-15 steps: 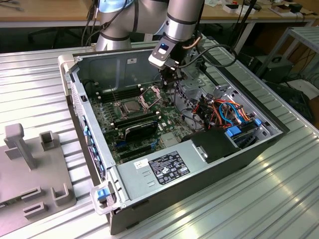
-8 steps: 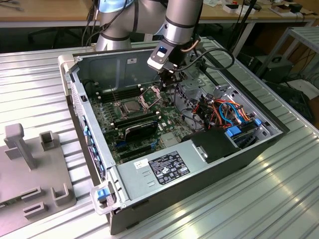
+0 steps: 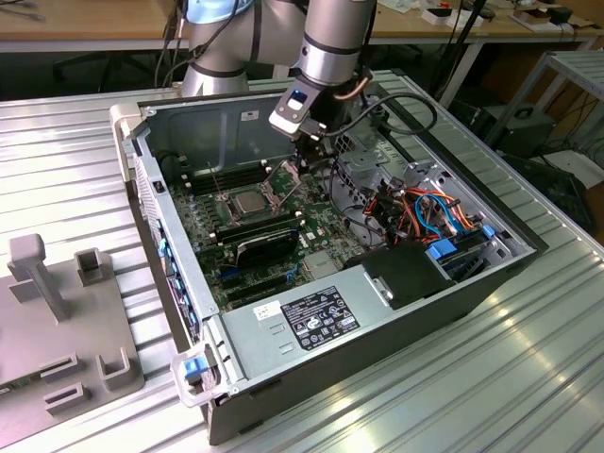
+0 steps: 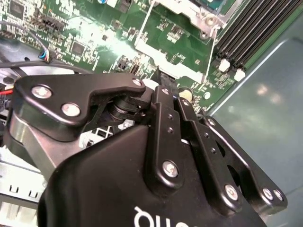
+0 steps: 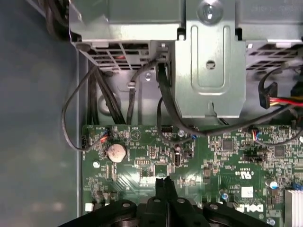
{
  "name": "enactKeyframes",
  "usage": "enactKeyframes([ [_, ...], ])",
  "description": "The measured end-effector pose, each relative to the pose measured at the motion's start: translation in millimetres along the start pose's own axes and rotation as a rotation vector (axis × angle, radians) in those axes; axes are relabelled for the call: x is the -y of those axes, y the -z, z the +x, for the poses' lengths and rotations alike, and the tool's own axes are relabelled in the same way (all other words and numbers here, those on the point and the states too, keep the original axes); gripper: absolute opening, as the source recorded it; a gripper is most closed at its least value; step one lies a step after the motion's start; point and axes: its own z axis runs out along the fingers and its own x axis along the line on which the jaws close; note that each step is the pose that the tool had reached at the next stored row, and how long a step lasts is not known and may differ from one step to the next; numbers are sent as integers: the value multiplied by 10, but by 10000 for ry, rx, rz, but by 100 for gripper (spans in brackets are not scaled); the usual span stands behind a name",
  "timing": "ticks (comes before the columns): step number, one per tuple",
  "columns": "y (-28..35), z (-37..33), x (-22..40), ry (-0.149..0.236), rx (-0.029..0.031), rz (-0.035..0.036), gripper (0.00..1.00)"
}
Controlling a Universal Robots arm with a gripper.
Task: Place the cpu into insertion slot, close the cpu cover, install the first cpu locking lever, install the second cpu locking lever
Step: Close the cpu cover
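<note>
1. Far left in the exterior view: a grey moulded fixture block (image 3: pixel 57 311) on the ribbed metal table (image 3: pixel 453 396), well apart from the work.
2. Open grey sheet-steel computer case (image 3: pixel 170 274) with a green board (image 3: pixel 321 222) inside.
3. A thin wire lever (image 3: pixel 220 179) sticks up beside the slot. It looks unlatched.
4. The cpu (image 3: pixel 247 200) is a flat square with a matte silvery top, lying in the insertion slot (image 3: pixel 232 209). Step one looks done.
5. The cpu cover (image 3: pixel 281 179) is a thin metal frame, tilted up on its hinge just right of the chip. It is not closed. Cover and both levers are left to do.
6. Gripper (image 3: pixel 302 153): black fingers pressed together with nothing between them, tip just beside the cover. Can't tell if it touches.
</note>
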Motion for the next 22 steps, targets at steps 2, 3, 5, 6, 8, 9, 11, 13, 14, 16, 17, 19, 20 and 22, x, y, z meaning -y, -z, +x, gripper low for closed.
enactKeyframes([
  [2,1,0,25,1,1,0,11],
  [3,1,0,46,1,1,0,11],
  [5,2,-1,123,0,0,0,11],
  [6,3,-2,164,1,0,-1,11],
  [8,-1,0,224,0,0,0,11],
  [9,-2,1,271,1,1,1,11],
  [11,-4,1,346,1,1,0,11],
  [13,-7,1,436,1,0,0,11],
  [14,-9,2,466,0,-1,-1,11],
  [16,-12,3,521,0,-1,0,11],
  [17,-14,3,538,0,-2,-1,11],
  [19,-15,2,548,1,1,1,11],
  [20,-16,2,552,1,2,1,11],
  [22,-25,2,577,1,-1,0,11],
])
